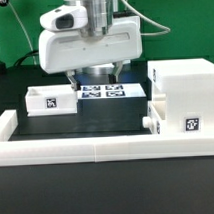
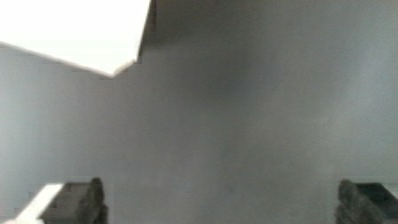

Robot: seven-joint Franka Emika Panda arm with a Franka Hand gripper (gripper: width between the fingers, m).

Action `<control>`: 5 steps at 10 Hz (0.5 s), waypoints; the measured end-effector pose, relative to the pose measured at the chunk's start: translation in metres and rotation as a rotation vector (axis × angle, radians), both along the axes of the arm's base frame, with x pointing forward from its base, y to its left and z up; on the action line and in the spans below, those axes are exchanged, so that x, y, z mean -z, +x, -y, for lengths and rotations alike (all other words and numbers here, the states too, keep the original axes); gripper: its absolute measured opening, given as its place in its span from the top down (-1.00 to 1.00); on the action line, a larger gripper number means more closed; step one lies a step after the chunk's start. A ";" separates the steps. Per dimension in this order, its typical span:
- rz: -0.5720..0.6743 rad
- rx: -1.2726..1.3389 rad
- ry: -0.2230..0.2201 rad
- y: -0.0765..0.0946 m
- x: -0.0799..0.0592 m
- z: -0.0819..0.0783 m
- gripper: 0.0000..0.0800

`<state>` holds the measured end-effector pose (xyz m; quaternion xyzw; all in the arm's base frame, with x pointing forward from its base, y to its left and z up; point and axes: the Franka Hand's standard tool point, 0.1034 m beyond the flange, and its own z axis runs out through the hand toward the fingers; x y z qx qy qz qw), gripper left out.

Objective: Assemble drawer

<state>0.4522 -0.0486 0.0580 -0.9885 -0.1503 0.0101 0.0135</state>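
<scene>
The end effector (image 1: 94, 73) partly hides the marker board (image 1: 104, 92).

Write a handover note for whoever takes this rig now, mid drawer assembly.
Pincer: open, empty, above the black table.
Housing: upright at the exterior view's right.
One small tray: loose at the exterior view's left, apart from the housing.
A white part low on the housing's side may be the second tray; cannot tell if it is seated.
Left: grasp the loose tray and slide it into the housing.

The marker board (image 1: 102, 92) lies flat on the black table (image 1: 96, 122), behind the low white border wall (image 1: 86, 148).
</scene>
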 end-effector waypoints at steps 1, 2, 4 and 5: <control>0.013 0.073 -0.002 -0.013 0.000 0.004 -0.63; 0.015 0.167 -0.001 -0.023 -0.001 0.006 -0.63; 0.010 0.216 0.004 -0.035 0.003 0.015 -0.63; 0.010 0.217 0.004 -0.035 0.003 0.015 -0.63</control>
